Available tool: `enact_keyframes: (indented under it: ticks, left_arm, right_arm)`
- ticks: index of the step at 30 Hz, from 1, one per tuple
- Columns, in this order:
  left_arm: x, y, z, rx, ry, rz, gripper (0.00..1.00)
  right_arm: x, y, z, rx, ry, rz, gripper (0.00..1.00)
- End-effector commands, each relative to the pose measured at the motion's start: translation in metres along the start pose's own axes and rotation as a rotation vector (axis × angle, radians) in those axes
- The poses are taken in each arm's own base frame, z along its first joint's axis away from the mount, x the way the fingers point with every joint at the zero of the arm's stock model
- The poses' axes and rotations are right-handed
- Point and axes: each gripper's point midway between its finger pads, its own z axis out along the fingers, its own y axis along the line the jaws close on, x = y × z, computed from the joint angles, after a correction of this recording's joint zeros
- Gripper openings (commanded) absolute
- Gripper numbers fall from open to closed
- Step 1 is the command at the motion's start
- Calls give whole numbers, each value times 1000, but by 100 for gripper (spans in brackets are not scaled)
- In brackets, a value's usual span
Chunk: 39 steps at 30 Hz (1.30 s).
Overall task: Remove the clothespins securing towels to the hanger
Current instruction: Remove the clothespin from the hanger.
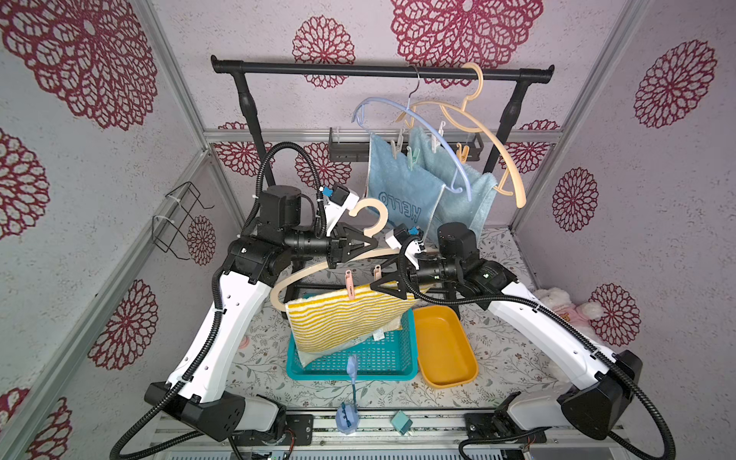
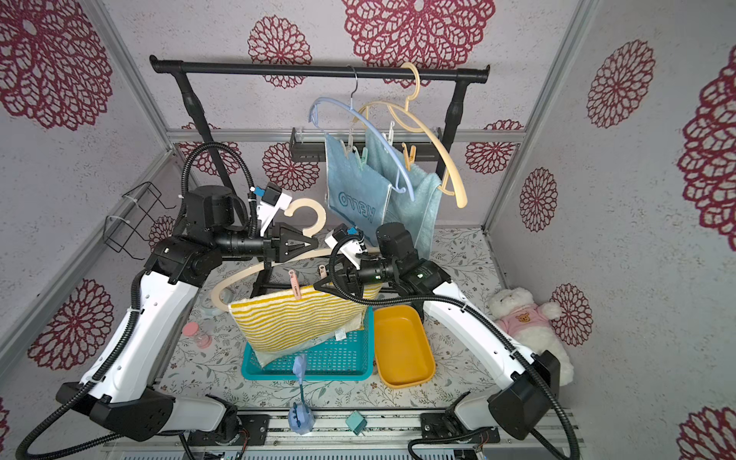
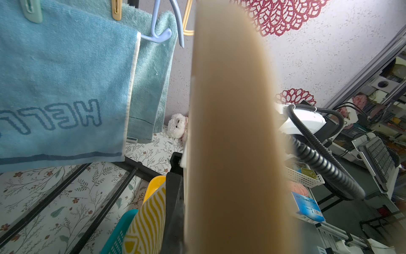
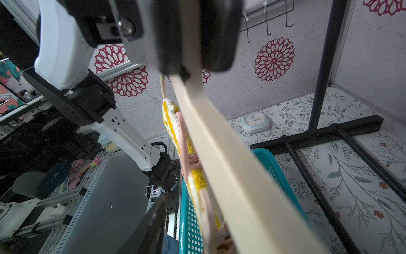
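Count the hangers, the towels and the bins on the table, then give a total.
Hangers: 3 (cream hanger, blue hanger, yellow hanger)
Towels: 3 (striped towel, HELLO towel, plain blue towel)
Bins: 2 (teal basket, yellow tub)
Total: 8

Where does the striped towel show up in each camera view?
In a top view: towel at centre, hanging over the basket.
In a top view: towel at centre again, over the basket.
Left wrist: a sliver between the basket and the blurred hanger.
Right wrist: towel running along the hanger, above the basket.
Shared landmark: the teal basket.
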Motion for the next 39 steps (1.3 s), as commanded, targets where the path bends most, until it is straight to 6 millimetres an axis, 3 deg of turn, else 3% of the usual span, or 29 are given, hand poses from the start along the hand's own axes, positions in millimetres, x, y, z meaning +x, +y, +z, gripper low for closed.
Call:
enact_keyframes:
  ticks: [1,22,33,37,39]
  left_arm:
    - [-1,-18,-1,65,13,23,0]
    - [7,-17,4,64,45,21,0]
    - [9,-16,5,56,53,22,0]
    - [10,-15,6,54,56,21,0]
    - [10,-17,6,55,55,23,0]
  right_arm:
    - [-21,9,-7,-50,-44,-47,51]
    - [-20,8,-11,-93,-41,-24,37]
    - [-21,8,-12,-92,-47,-25,15]
    - [-22,9,-13,-88,-52,-27,1]
    - [-22,8,-13,-84,-54,-25,0]
